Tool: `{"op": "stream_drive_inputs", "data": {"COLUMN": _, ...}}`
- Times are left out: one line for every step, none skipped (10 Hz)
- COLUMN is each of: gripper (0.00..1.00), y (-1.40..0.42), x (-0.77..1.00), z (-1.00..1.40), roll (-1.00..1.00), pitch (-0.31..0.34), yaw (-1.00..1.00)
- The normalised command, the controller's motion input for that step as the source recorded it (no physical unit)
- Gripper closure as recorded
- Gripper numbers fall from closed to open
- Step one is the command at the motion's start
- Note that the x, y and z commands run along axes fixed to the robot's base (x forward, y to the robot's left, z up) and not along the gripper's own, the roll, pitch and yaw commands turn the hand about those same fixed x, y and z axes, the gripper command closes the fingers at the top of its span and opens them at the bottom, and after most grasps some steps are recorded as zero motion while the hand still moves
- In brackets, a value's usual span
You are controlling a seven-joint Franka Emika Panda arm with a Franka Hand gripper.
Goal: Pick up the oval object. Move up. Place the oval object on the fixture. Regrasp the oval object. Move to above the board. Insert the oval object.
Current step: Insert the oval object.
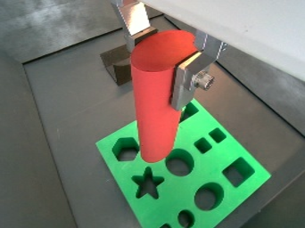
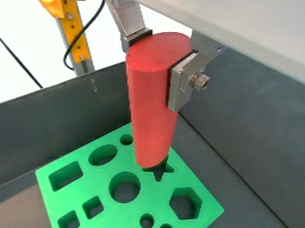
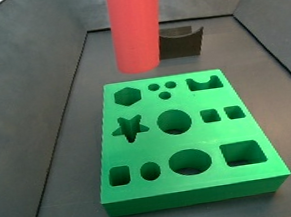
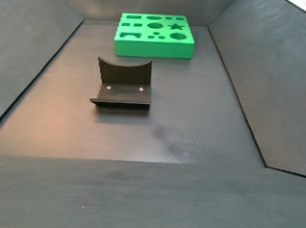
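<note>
My gripper (image 1: 161, 55) is shut on the oval object (image 1: 155, 107), a smooth red peg that hangs upright from the silver fingers (image 1: 188, 80). Both wrist views show the gripper (image 2: 159, 58) clamping the peg (image 2: 152, 116) near its upper end. Its lower end floats above the green board (image 1: 229, 153), apart from the surface. In a side view the peg (image 3: 134, 21) hangs above the far part of the board (image 3: 161, 147), and the gripper is cut off above the frame. The dark notched fixture (image 3: 180, 41) stands empty behind the board.
Dark sloping walls enclose the grey floor. In a side view the fixture (image 4: 123, 83) stands mid-floor, the board (image 4: 153, 49) beyond it. A wrist view shows the fixture (image 1: 116, 64) past the board (image 2: 155, 200), and the other a yellow stand (image 2: 74, 36) outside the wall.
</note>
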Motion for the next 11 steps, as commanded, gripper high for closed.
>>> {"op": "stream_drive_inputs", "data": {"gripper": 1.00, "y": -0.32, "x": 0.00, "z": -0.22, "roll": 0.28, "pitch": 0.000, "yaw": -0.16}}
{"op": "stream_drive_inputs", "data": {"gripper": 1.00, "y": -0.23, "x": -0.03, "z": -0.18, "roll": 0.16, "pitch": 0.000, "yaw": -0.22}}
{"op": "stream_drive_inputs", "data": {"gripper": 1.00, "y": -0.16, "x": 0.00, "z": -0.04, "roll": 0.07, "pitch": 0.000, "yaw": -0.13}}
{"op": "stream_drive_inputs", "data": {"gripper": 1.00, "y": 0.00, "x": 0.01, "z": -0.06, "roll": 0.00, "pitch": 0.000, "yaw": -0.09}}
{"op": "stream_drive_inputs", "data": {"gripper": 1.00, "y": -0.15, "x": 0.02, "z": -0.19, "roll": 0.02, "pitch": 0.000, "yaw": -0.14}}
{"op": "stream_drive_inputs", "data": {"gripper": 1.00, "y": -0.20, "x": 0.14, "z": -0.17, "roll": 0.00, "pitch": -0.003, "yaw": -0.17}}
{"op": "stream_drive_inputs", "data": {"gripper": 1.00, "y": -0.23, "x": 0.23, "z": -0.19, "roll": 0.00, "pitch": -0.003, "yaw": -0.16}}
{"op": "stream_drive_inputs", "data": {"gripper": 1.00, "y": -0.23, "x": 0.25, "z": -0.18, "roll": -0.01, "pitch": -0.004, "yaw": -0.22}}
{"op": "stream_drive_inputs", "data": {"gripper": 1.00, "y": -0.13, "x": 0.36, "z": -0.14, "roll": -0.01, "pitch": 0.000, "yaw": -0.17}}
{"op": "stream_drive_inputs", "data": {"gripper": 1.00, "y": -0.05, "x": 0.00, "z": -0.07, "roll": 0.00, "pitch": 0.000, "yaw": 0.00}}
{"op": "stream_drive_inputs", "data": {"gripper": 1.00, "y": 0.00, "x": -0.07, "z": 0.00, "roll": 0.03, "pitch": 0.000, "yaw": 0.00}}
